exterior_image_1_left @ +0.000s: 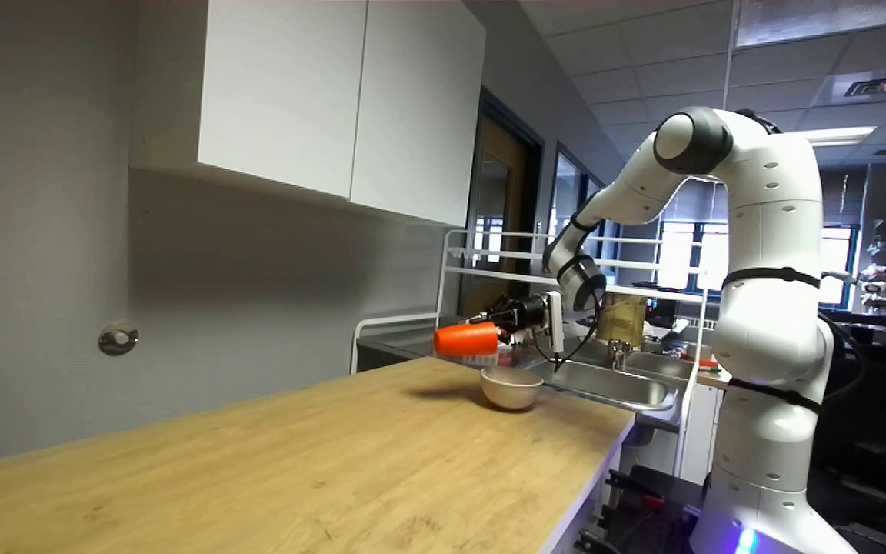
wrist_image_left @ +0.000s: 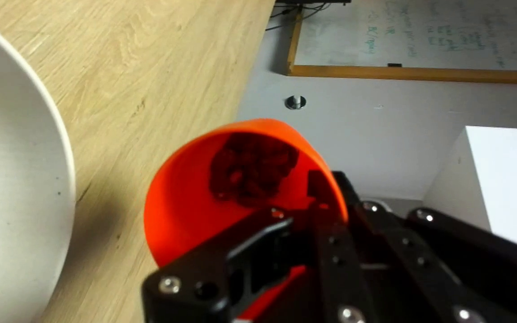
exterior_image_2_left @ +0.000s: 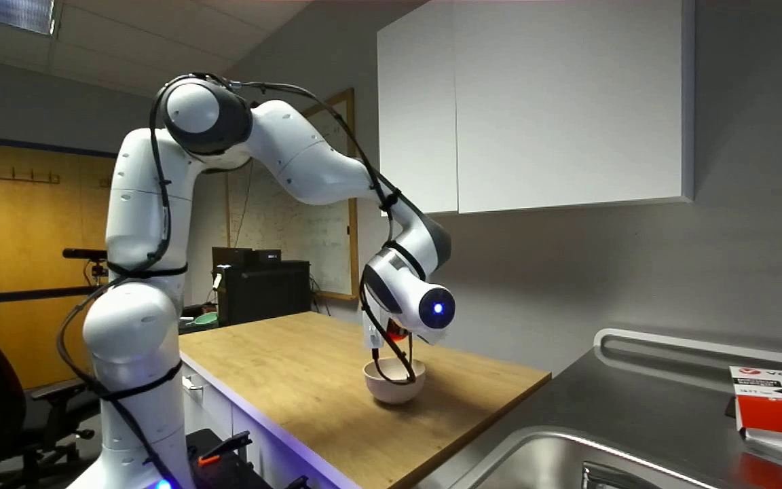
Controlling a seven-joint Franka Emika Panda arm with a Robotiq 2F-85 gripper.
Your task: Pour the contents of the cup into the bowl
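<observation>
Above and left of the whitish bowl [exterior_image_1_left: 512, 391], the Robotiq gripper [wrist_image_left: 332, 189] pinches the sideways orange tumbler [exterior_image_1_left: 462, 339], the pour apparently imminent and needing steeper mouth-down tipping.

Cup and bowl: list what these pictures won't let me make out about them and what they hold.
The contents of the cup: wrist view, dark and blurred; what the red bits are can't be told.
The cup itself: in an exterior view, the robot arm hides nearly all of it.
The bowl: wrist view, the left edge cuts off much of it.
The bowl's floor: in an exterior view, the near rim hides it.
Specks in the bowl: wrist view, too small to identify.
</observation>
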